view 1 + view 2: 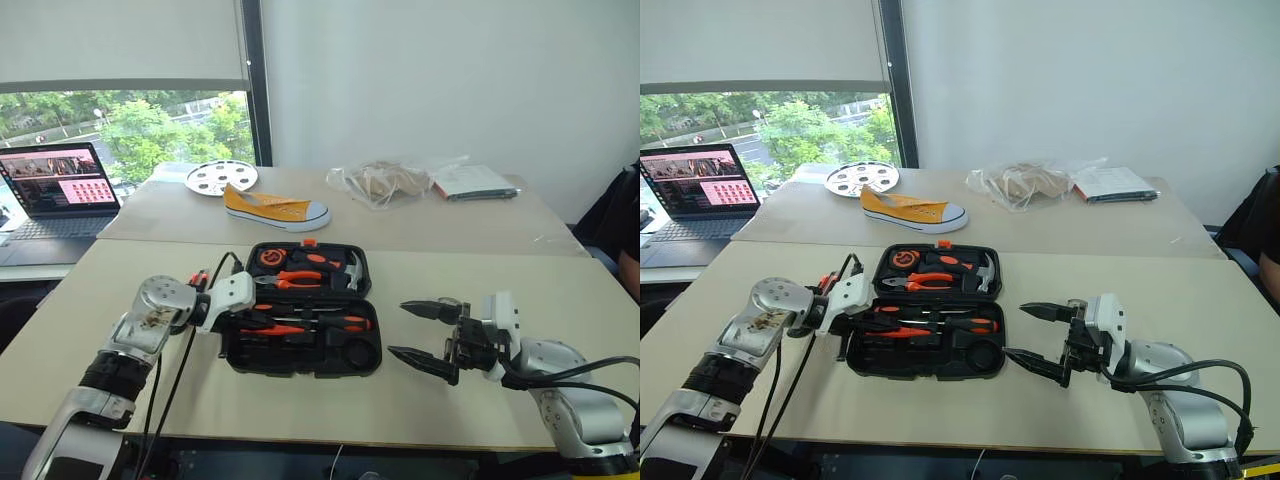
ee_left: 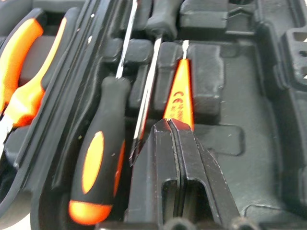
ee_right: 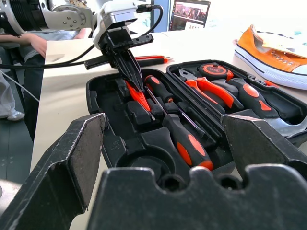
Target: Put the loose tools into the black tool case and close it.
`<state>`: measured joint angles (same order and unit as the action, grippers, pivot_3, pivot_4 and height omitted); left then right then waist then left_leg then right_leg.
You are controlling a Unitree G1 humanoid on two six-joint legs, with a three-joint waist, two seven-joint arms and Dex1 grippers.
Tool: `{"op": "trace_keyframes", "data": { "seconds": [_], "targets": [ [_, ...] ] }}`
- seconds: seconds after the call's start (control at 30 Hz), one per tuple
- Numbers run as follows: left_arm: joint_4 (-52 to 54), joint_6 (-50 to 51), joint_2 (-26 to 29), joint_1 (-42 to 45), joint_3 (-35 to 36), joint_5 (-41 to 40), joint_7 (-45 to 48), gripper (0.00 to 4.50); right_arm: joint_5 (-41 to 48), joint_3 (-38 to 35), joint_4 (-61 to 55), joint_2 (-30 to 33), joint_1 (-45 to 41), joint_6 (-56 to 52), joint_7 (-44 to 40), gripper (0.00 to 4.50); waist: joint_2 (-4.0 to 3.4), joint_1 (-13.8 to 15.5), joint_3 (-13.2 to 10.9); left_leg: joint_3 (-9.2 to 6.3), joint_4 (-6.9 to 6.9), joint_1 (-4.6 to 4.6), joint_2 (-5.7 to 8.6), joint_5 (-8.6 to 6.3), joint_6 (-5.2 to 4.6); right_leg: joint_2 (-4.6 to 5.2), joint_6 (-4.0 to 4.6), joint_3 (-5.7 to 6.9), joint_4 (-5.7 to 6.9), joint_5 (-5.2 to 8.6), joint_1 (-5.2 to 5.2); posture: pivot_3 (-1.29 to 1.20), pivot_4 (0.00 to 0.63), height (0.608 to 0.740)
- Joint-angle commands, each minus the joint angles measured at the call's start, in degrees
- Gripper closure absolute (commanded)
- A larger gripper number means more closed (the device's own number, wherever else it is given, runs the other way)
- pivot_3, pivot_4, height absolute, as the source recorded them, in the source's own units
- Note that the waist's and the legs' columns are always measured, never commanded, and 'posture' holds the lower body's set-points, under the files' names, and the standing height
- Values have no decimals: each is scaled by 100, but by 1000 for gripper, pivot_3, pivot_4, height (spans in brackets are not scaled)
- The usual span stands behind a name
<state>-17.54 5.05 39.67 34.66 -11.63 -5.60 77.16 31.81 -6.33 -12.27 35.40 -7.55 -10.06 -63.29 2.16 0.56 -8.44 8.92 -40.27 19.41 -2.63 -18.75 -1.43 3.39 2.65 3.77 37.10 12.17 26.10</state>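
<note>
While the flat black plastic clamshell tool case [image 1: 303, 310] is lying open on the beige table [image 1: 450, 395] in the left eye view, the left gripper [image 1: 247, 322] is reaching into the case's near half from its left edge, and the right gripper [image 1: 425, 335] is hovering just to the right of the case with its two black fingers spread wide and nothing between them; orange-handled pliers [image 1: 290, 279] are sitting in the far half, and a yellow canvas shoe [image 1: 275, 209] and an open laptop [image 1: 58, 190] are resting farther back. Looking along the left gripper's own fingers, the left wrist view is showing them pressed together on the small slim orange tool [image 2: 178, 93], which is lying in a moulded slot of the case, just beside a black-and-orange-handled screwdriver [image 2: 98, 158] already seated in its groove. From the right wrist view, the right gripper's fingers [image 3: 76, 158] are standing far apart in the foreground, and beyond them the left gripper is pressing its closed, empty fingers on the slim orange tool at the case's near half, with a second black-and-orange-handled screwdriver [image 3: 184, 139] lying alongside and an orange-black utility knife [image 3: 152, 59] lying on the table just beyond the case.
</note>
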Motion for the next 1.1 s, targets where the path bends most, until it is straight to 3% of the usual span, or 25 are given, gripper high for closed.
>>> {"op": "trace_keyframes", "data": {
  "seconds": [0.03, 0.17, 0.27, 0.37, 0.47, 0.53, 0.7, 0.8, 0.9, 1.03, 1.1],
  "targets": [
    [76, -55, 39, -225, -139, 175, -85, 4451, 61, -85, -114, -10, -37, 70, 35, 0, -1, 0, 0, 0, 0, -1, 0, 0, 0, 0, 0, 0, 0, 0, -1, 0, 150, 740],
    [85, -18, -76, -320, 139, -41, -373, 4451, 34, -59, -92, -53, -60, 117, 58, 0, -2, 2, 1, 1, 0, -9, 0, 0, 0, 1, 0, -4, 1, -1, -8, 0, 150, 740],
    [215, 20, -129, -505, 796, -675, -503, 4451, 20, -95, -64, -70, -79, 179, 48, 0, -1, -14, 1, 1, -1, -9, -2, 0, 0, 2, -1, -6, 1, -2, -9, 0, 150, 740],
    [683, -186, -133, -1255, 1833, -1446, -753, 3743, 76, -189, -52, -109, -63, 255, 53, 0, -1, -80, 1, 1, 0, -6, -7, 0, 0, 0, -1, -7, 0, -2, -3, 0, 150, 740],
    [1283, -290, -42, -2405, 2734, -1746, -1098, 2456, 95, -255, -22, -200, -69, 450, 48, 0, -2, -152, 1, 1, 9, -7, -21, -3, 5, 13, 0, -12, -2, -2, 2, 0, 150, 740],
    [1797, -176, -235, -3444, 3660, -1996, -1634, 1801, 31, -240, 17, -225, 12, 580, -17, 0, -2, -160, 1, 1, 20, -8, -22, -4, 8, 16, 0, -11, -8, -1, 3, 0, 150, 740],
    [2403, -109, -860, -5167, 5056, -2268, -2694, 181, -148, -197, 203, -345, 105, 1017, -60, 0, 0, -106, 0, 3, 30, -10, -20, -9, 6, 34, 1, -10, -19, -1, 1, 0, 150, 740],
    [2662, -5, -1208, -5717, 5432, -2409, -3204, 85, -195, -134, 385, -414, 57, 1147, -86, 0, 2, -13, 0, 2, 29, -10, -11, -16, -6, 55, -1, -2, -21, 0, -6, 0, 150, 740],
    [2882, 263, -1210, -5816, 5407, -2440, -3548, 85, -187, -63, 498, -471, -33, 1165, -112, 0, 5, 53, 0, -1, 26, -13, -1, -32, -54, 69, -15, 1, -24, 5, -17, 0, 150, 740],
    [3135, 1255, -839, -5307, 5090, -2542, -4145, 85, -203, 63, 537, -528, -175, 1181, -150, 0, 8, 66, 2, -6, 25, -13, 4, -17, -58, 73, -31, 5, -17, 4, -20, 0, 150, 740],
    [3114, 2386, -462, -4643, 4735, -2620, -4638, 85, -184, 99, 538, -544, -313, 1116, -112, 0, 8, 58, 2, -11, 26, -14, 5, -9, -53, 70, -28, 6, -10, 0, -21, 0, 150, 740]
  ]
}}
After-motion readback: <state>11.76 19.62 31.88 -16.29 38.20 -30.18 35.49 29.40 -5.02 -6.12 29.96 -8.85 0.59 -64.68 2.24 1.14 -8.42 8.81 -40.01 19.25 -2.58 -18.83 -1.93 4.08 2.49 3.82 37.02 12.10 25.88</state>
